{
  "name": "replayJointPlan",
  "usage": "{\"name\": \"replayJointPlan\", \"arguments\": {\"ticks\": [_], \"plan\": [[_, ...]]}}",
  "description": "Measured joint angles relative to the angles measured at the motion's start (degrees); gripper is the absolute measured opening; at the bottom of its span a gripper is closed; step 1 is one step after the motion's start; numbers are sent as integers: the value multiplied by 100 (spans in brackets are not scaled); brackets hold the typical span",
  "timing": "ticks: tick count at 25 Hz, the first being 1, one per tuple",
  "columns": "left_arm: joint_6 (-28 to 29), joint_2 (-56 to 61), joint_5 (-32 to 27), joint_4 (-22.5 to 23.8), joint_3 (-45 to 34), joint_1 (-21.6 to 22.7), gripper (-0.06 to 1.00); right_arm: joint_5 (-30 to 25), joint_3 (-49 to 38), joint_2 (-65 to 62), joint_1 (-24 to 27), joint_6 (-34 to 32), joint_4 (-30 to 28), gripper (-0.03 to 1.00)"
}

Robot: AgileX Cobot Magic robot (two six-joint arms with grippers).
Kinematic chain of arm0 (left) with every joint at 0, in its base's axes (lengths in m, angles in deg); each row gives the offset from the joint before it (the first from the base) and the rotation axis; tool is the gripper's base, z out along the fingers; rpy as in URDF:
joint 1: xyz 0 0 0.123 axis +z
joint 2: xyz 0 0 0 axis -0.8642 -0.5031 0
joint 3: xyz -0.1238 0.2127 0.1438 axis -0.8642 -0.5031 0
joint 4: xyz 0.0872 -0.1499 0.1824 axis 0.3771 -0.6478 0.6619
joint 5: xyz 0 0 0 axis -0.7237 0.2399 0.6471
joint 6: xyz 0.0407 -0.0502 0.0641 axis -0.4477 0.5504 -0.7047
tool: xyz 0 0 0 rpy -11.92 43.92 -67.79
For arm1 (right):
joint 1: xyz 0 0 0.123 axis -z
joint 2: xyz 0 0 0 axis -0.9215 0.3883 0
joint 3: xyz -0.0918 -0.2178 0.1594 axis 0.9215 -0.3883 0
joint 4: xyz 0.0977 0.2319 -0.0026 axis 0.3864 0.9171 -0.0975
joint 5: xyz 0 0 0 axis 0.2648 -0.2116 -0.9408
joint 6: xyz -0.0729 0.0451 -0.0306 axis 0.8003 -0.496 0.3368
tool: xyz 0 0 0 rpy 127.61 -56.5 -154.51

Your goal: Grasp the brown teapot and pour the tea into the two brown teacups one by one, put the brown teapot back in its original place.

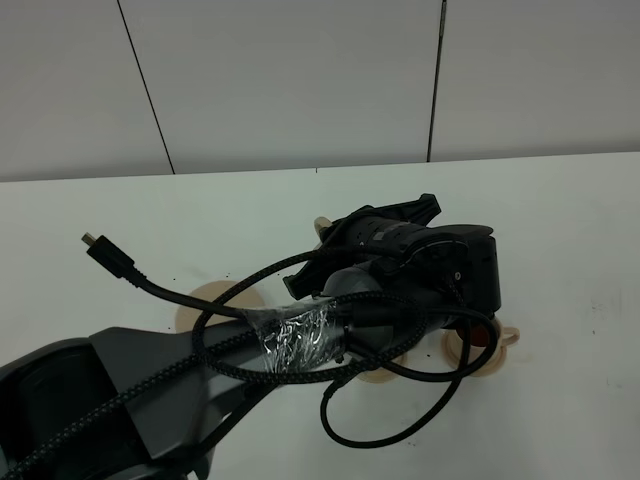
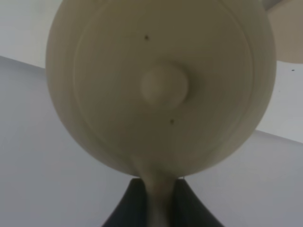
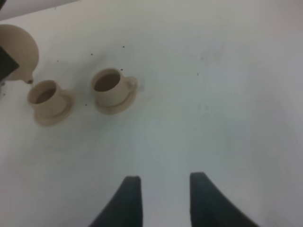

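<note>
The brown teapot [image 2: 161, 85] fills the left wrist view, lid knob facing the camera. My left gripper [image 2: 158, 205] is shut on its loop handle. From above, the left gripper [image 1: 385, 228] and arm cover the pot, and only a tan sliver [image 1: 322, 226] shows. In the right wrist view the teapot [image 3: 19, 49] hangs with its spout just over the rim of one teacup [image 3: 47, 97]. The other teacup [image 3: 110, 87] stands beside it with dark tea [image 3: 106, 81] inside. Tea [image 1: 480, 330] shows reddish in the rightmost cup. My right gripper [image 3: 163, 198] is open and holds nothing.
A wider round saucer [image 1: 205, 300] lies bare on the white table to the left of the arm. Black cables [image 1: 400, 420] loop from the left arm over the cups. A grey wall stands behind the table's far edge.
</note>
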Motion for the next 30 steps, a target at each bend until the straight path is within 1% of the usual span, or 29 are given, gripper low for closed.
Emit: {"name": "replayJointPlan", "arguments": {"ticks": [9,30], "plan": [[0,0,0,107,0,-38,17,0,0,0,0,0,0,24],[-16,0,0,157,0,-82,17,0,0,0,0,0,0,24]]}}
